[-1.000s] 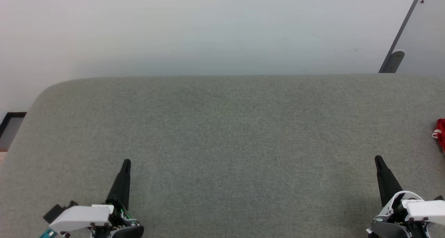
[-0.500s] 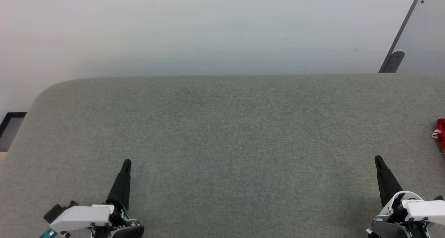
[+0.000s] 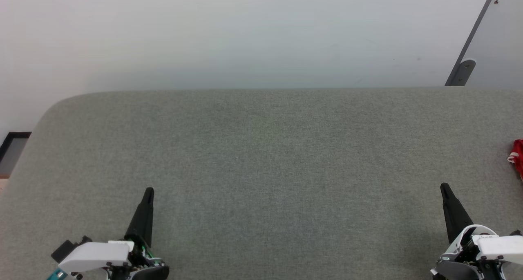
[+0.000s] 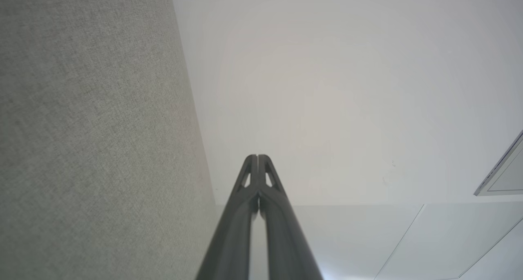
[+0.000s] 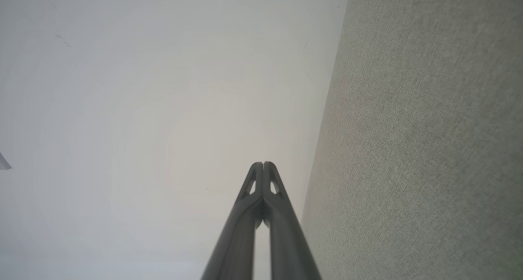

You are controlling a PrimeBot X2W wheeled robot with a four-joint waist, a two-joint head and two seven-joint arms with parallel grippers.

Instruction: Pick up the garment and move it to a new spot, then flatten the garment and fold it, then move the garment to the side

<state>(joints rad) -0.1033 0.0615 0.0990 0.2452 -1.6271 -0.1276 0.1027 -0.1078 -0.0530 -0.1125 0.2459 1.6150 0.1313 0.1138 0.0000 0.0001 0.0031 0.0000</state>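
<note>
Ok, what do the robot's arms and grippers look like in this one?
The left gripper and right gripper each have two long, matte dark fingers tapering to a narrow tip, with small triangular cut-outs near the end. Behind them sit glossy white wrist shells with dark screws over black and grey parts; a teal piece shows by the left one.

Matt woven cloth on the grey surface (image 3: 261, 149); smooth dark plastic fingers (image 4: 239, 231).
</note>
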